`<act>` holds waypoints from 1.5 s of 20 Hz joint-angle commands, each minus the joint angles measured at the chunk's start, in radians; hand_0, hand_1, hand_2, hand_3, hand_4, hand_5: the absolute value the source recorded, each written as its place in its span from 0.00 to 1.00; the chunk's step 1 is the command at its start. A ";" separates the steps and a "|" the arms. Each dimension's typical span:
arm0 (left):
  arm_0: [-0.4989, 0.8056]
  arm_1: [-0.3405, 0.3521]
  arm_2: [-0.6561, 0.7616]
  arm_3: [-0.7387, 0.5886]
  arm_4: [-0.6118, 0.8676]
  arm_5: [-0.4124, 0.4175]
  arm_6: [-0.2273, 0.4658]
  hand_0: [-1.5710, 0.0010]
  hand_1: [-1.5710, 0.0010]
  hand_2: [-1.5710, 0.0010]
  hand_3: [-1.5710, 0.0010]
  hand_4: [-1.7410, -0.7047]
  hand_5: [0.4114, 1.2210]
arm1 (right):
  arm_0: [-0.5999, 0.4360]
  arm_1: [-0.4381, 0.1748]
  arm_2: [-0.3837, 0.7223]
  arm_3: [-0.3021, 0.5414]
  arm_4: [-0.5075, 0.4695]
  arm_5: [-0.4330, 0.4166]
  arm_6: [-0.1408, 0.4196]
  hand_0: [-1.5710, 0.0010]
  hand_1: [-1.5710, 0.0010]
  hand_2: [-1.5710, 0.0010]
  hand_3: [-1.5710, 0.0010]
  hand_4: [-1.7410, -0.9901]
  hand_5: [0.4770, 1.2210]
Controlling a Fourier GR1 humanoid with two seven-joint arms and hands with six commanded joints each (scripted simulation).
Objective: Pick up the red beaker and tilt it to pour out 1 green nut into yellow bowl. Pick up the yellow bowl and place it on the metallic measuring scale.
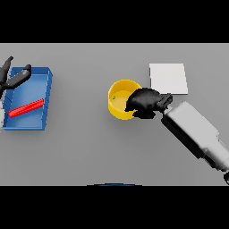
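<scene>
Covering yellow bowl (118, 105) rim — right robot hand (144, 102), grip unclear

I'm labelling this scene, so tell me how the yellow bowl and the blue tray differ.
The yellow bowl is round; the blue tray is rectangular. The bowl takes up less of the table than the tray. The bowl holds a small green nut; the tray holds a red beaker lying on its side. The right hand curls over the bowl's rim, while the left hand is open at the tray's far corner. Both sit on the grey table.

light: even, bright | shadows: faint, soft | glare: none | blur: slight
</scene>
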 commanded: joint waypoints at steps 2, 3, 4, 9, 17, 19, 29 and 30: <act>-0.004 0.001 0.003 0.006 0.005 -0.003 -0.011 1.00 1.00 1.00 1.00 0.93 0.36 | 0.000 -0.028 -0.023 -0.040 -0.015 0.032 0.028 0.01 0.01 0.05 0.27 0.01 0.99; -0.007 0.001 0.008 0.004 0.014 -0.009 -0.011 1.00 1.00 1.00 1.00 0.93 0.36 | -0.004 -0.042 -0.034 -0.050 -0.018 0.039 0.038 0.01 0.01 0.08 0.23 0.01 1.00; -0.027 0.005 0.013 0.008 0.021 -0.016 0.004 1.00 1.00 1.00 1.00 0.93 0.36 | -0.007 -0.044 -0.039 -0.061 -0.012 0.037 0.070 0.01 0.01 0.09 0.23 0.00 1.00; -0.017 -0.007 0.015 0.001 0.029 -0.010 0.001 1.00 1.00 1.00 1.00 0.91 0.36 | -0.010 -0.029 -0.064 -0.108 -0.031 0.057 0.137 0.03 0.00 0.03 0.25 0.00 1.00; 0.004 -0.016 0.019 -0.048 0.046 -0.005 0.048 1.00 1.00 1.00 1.00 0.87 0.40 | -0.083 -0.105 -0.150 0.045 -0.015 -0.071 0.107 0.01 0.00 0.02 0.27 0.00 1.00; 0.013 -0.012 0.021 -0.051 0.046 -0.006 0.055 1.00 1.00 1.00 1.00 0.86 0.41 | -0.103 -0.117 -0.168 0.113 -0.008 -0.108 0.106 0.00 0.00 0.01 0.27 0.00 1.00; 0.003 -0.015 0.020 -0.069 0.047 -0.003 0.122 1.00 1.00 1.00 1.00 0.85 0.47 | -0.151 -0.105 -0.210 0.421 0.009 -0.254 0.050 0.00 0.00 0.08 0.21 0.00 1.00; 0.004 -0.019 0.013 -0.064 0.040 0.000 0.118 1.00 1.00 1.00 1.00 0.85 0.48 | -0.152 -0.096 -0.211 0.441 0.011 -0.266 0.052 0.00 0.00 0.09 0.18 0.00 1.00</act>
